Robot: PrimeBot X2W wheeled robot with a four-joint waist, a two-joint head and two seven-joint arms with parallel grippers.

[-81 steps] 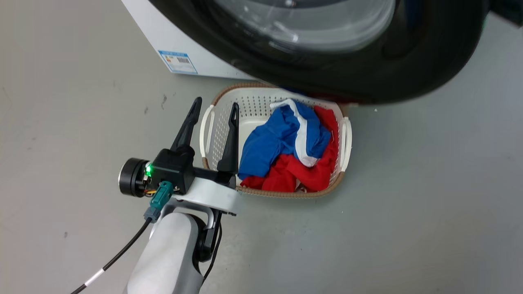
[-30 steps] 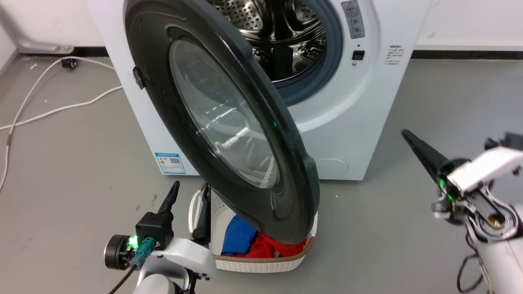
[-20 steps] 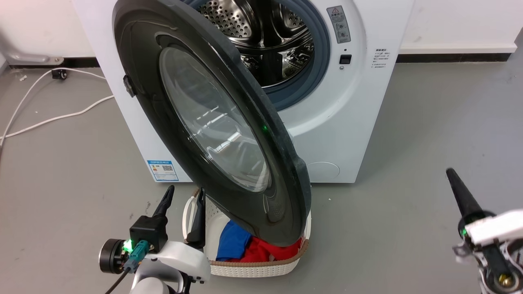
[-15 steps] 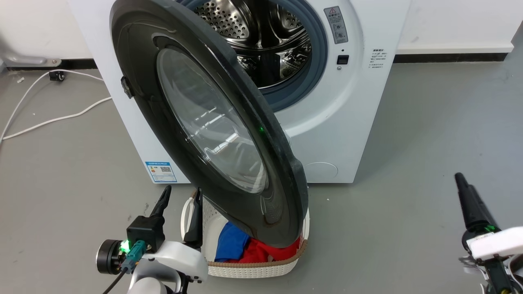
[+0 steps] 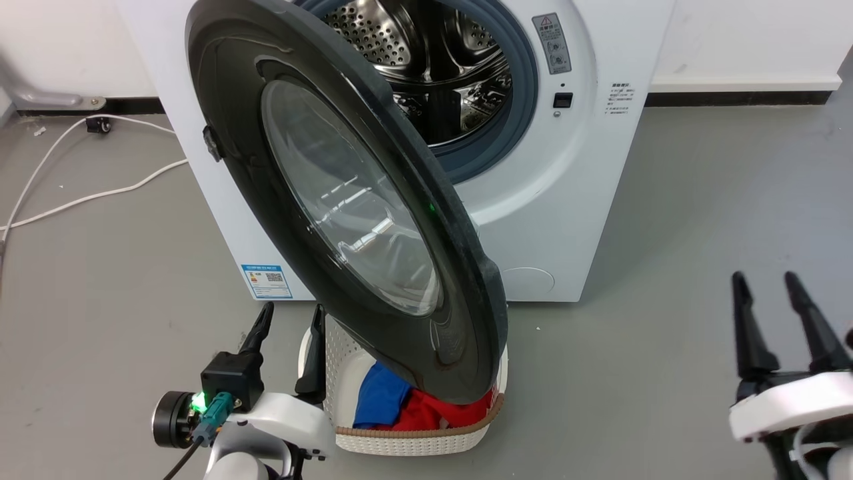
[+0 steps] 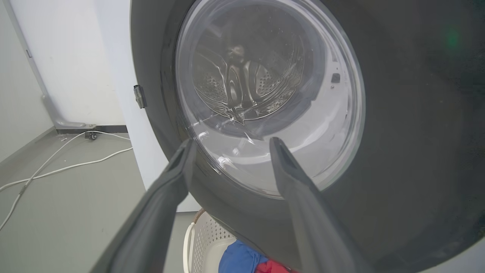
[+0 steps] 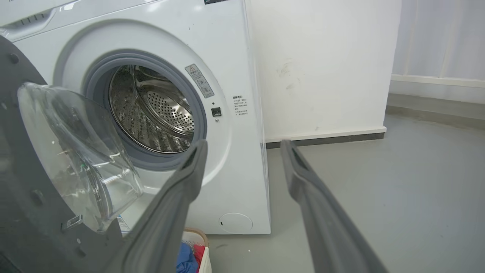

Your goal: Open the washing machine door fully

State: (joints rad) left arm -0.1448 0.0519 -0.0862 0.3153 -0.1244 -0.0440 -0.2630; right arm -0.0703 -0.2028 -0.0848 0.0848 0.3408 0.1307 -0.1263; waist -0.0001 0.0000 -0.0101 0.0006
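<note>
Head view: fingers [image 5: 256, 330] spread empty, the left gripper [image 5: 292, 308] beside the washing machine door [image 5: 353, 207] could be struck if it is swung wider.

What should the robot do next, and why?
Probably swing the right end effector left to the inner side of the washing machine door and nudge it wider. The door stands only part open, over the laundry basket, and both the right and the left end effector are open, touching nothing.
</note>
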